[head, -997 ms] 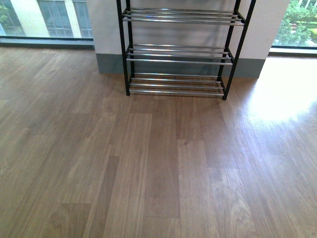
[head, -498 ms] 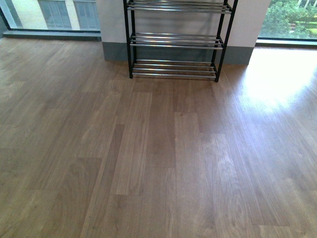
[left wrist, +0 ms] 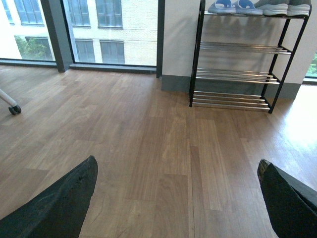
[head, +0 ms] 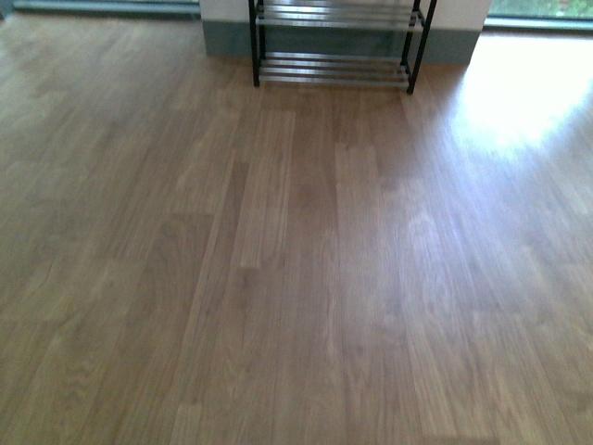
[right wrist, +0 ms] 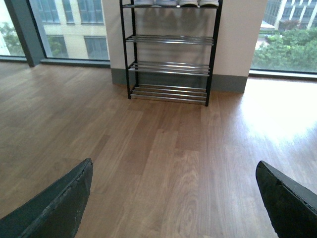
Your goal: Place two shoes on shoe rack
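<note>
The shoe rack (left wrist: 233, 74) stands against the wall, a black frame with chrome bars. It also shows in the right wrist view (right wrist: 168, 64), and only its lowest tiers show in the front view (head: 334, 56). On its top tier, two grey shoes (left wrist: 282, 7) with white soles stand at one end, cut off by the frame edge. My left gripper (left wrist: 177, 166) is open over bare floor, far from the rack. My right gripper (right wrist: 174, 164) is open too, with nothing between its fingers. Neither arm shows in the front view.
A pale blue pair of slippers (left wrist: 233, 6) sits beside the grey shoes on the top tier. Wooden floor (head: 296, 260) stretches between me and the rack. Large windows (left wrist: 109, 29) flank the wall. A castor wheel (left wrist: 14, 109) is on the floor to one side.
In the front view the rack has shrunk and slid up towards the top edge, and more floor now lies in front of me.
</note>
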Motion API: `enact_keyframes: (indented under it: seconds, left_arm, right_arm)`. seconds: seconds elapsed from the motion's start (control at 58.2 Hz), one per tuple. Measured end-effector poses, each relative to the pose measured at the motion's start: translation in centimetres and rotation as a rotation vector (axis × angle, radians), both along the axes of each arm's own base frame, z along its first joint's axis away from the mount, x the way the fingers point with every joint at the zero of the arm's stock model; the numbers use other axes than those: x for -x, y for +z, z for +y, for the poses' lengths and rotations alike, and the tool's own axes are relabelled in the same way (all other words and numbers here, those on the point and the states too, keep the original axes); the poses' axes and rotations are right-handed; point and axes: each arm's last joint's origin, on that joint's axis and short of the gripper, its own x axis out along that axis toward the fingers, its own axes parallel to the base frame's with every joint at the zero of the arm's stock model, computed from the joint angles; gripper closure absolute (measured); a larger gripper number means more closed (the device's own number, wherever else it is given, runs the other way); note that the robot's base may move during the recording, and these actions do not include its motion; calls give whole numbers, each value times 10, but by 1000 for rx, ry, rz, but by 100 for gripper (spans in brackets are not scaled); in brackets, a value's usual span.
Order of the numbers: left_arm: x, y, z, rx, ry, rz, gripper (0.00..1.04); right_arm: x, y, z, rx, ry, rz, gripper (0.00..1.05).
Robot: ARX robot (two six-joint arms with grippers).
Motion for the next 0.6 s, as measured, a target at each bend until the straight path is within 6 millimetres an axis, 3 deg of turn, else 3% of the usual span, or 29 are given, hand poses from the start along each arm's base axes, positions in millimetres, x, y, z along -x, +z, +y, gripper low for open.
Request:
enact_keyframes:
  seconds: [0.602]
  left_arm:
    - [0, 0, 0, 0, 0, 0, 9]
  right_arm:
    - [0, 0, 0, 0, -1, 0, 9]
